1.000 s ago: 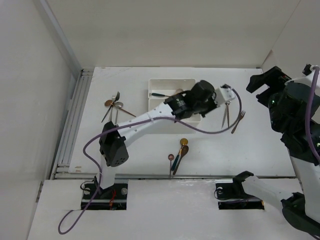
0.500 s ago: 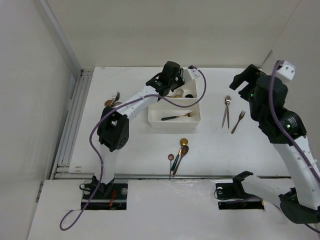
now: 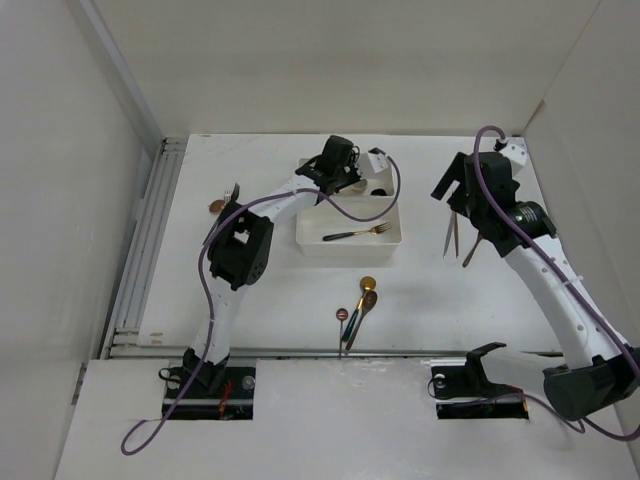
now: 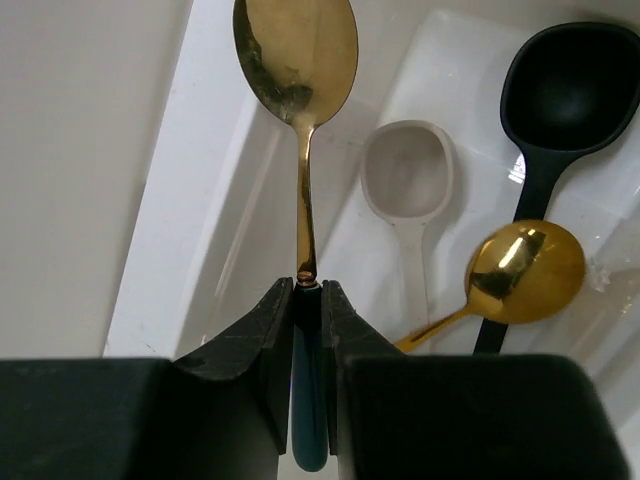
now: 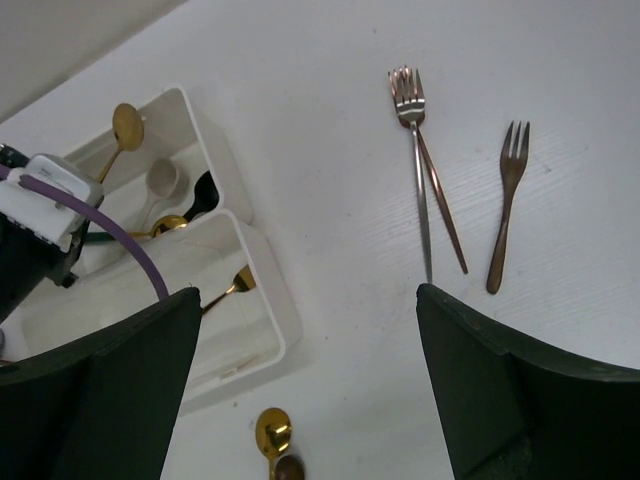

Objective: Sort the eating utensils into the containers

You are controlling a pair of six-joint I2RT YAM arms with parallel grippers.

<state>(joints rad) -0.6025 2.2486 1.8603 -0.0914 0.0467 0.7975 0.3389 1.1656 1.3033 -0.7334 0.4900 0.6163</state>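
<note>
My left gripper [image 4: 307,290] is shut on the dark green handle of a gold spoon [image 4: 296,55], whose bowl hangs over the rim of the far container [image 4: 215,180]. Inside lie a white spoon [image 4: 407,175], a black spoon [image 4: 568,95] and another gold spoon [image 4: 525,265]. The near container [image 3: 400,236] holds a gold fork [image 3: 357,233]. My right gripper [image 5: 308,290] is open and empty, hovering over bare table. To its right lie two crossed forks [image 5: 418,150] and a bronze fork [image 5: 507,200].
A few spoons [image 3: 358,303] lie on the table in front of the containers. More utensils [image 3: 226,205] lie at the left, partly behind my left arm. White walls close the table at the back and both sides.
My left arm swung from right of the containers to over the far one, still holding the spoon. My right arm came in from the right to above the forks.
</note>
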